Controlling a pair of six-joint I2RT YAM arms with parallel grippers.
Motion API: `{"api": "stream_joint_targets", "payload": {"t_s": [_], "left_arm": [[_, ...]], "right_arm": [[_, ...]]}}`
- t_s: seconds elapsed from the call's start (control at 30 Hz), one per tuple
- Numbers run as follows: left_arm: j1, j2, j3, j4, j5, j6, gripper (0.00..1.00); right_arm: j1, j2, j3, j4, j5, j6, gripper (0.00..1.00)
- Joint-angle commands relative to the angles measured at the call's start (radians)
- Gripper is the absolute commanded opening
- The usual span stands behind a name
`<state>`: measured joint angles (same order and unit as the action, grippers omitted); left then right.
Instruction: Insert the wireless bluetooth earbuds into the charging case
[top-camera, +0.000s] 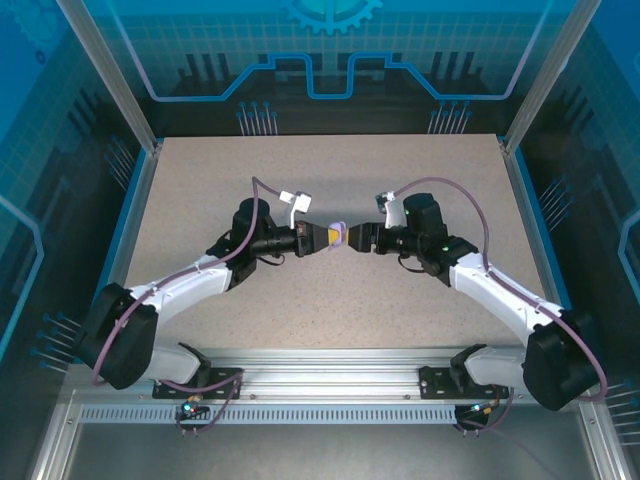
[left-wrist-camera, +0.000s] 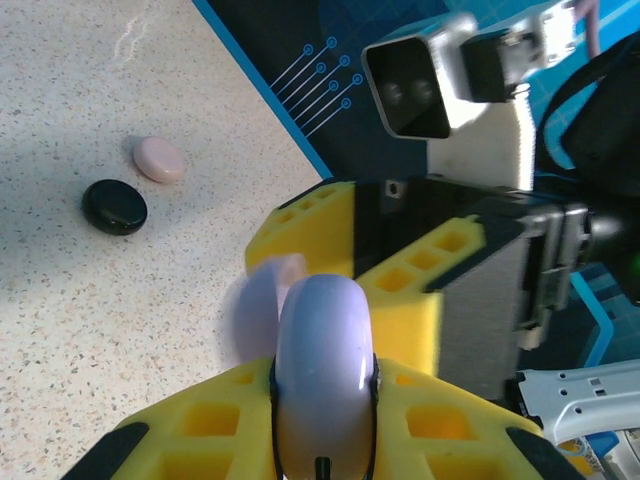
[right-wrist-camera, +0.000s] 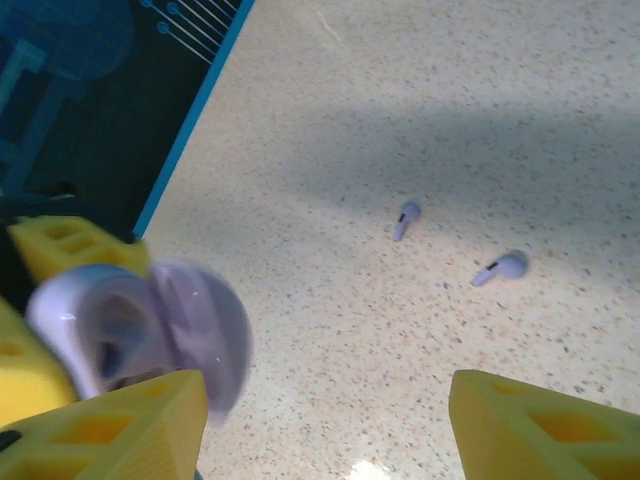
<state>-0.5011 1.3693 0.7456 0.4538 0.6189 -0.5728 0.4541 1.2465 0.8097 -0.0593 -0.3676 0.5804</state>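
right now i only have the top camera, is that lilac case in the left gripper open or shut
Observer: Open. On the right wrist camera the lilac case has its lid swung out, blurred.
Operator: any earbuds near it
Observer: One lilac earbud and a second earbud lie apart on the table.
Operator: other cases around
Observer: The left wrist camera shows a black case and a pale pink case, both closed, side by side on the table.

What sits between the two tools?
The lilac round charging case, gripped by the left tool, facing the open right tool; seen in the top external view.
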Motion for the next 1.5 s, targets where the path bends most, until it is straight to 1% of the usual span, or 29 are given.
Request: {"api": "stream_joint_targets", "payload": {"t_s": [0.0, 0.17, 0.3, 0.47, 0.53, 0.7, 1.13, 1.47], "left_arm": [[0.0, -0.033, 0.027, 0.046, 0.024, 0.017, 0.0], [0.002, -0.033, 0.024, 0.048, 0.02, 0.017, 0.0], [0.002, -0.032, 0.021, 0.055, 0.022, 0.014, 0.0], [0.001, -0.032, 0.015, 0.073, 0.024, 0.005, 0.0], [0.002, -0.032, 0.011, 0.082, 0.024, -0.001, 0.0], [0.002, -0.033, 0.008, 0.095, 0.025, -0.012, 0.0], [0.0, -0.031, 0.005, 0.103, 0.026, -0.021, 0.0], [0.001, -0.029, 0.001, 0.103, 0.028, -0.02, 0.0]], "right_arm": [[-0.019, 0.013, -0.017, 0.006, 0.015, 0.013, 0.65], [-0.028, -0.023, -0.016, -0.016, -0.006, 0.013, 0.65], [-0.033, -0.089, -0.031, -0.018, -0.061, 0.017, 0.63], [-0.028, -0.106, -0.055, 0.049, -0.121, 0.061, 0.55], [-0.021, -0.097, -0.054, 0.068, -0.123, 0.074, 0.52], [-0.006, -0.06, -0.039, 0.095, -0.117, 0.087, 0.49], [0.026, 0.009, 0.008, 0.122, -0.096, 0.098, 0.47], [0.02, 0.011, 0.026, 0.113, -0.082, 0.099, 0.44]]}}
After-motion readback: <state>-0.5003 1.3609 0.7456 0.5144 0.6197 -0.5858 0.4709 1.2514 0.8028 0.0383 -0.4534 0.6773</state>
